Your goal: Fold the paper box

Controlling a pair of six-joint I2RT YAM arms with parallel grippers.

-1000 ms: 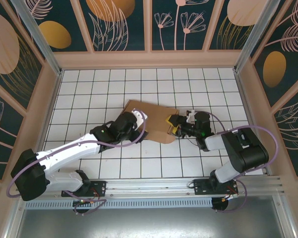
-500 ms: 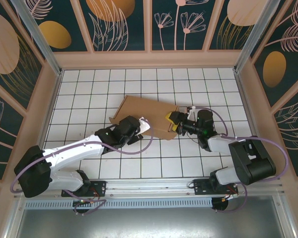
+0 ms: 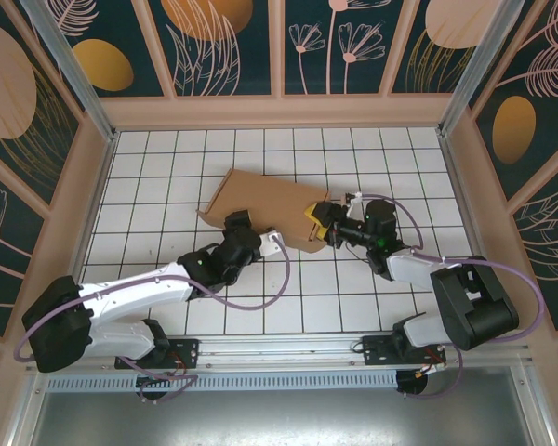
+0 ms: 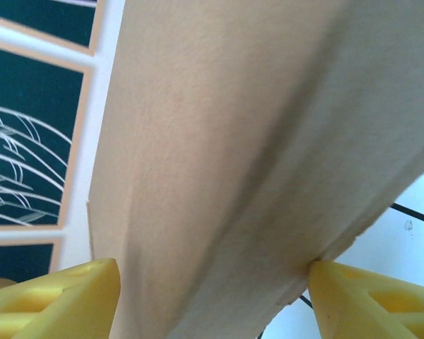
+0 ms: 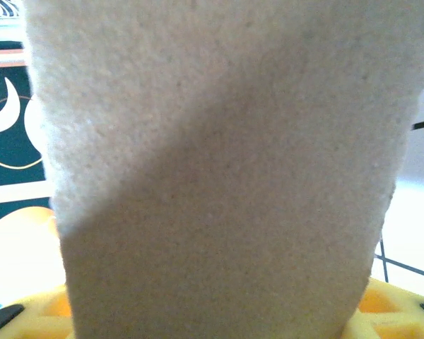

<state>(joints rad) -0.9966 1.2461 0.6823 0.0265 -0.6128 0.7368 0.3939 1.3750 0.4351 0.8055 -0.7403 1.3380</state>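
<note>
Mid-table, the box [image 3: 265, 200] lay folded over and mostly flat, but its left flap looked loose, so tucking seemed undone. The right gripper [image 3: 318, 224] pinched its right edge. The left gripper [image 3: 237, 224] straddled the near edge, grip unclear.

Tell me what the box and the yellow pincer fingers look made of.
The box: brown cardboard, matte, going by its grainy fibrous face and soft crease. The fingers: yellow, probably moulded or printed plastic, given the lattice of ribs; rigid or rubbery is unclear.
</note>
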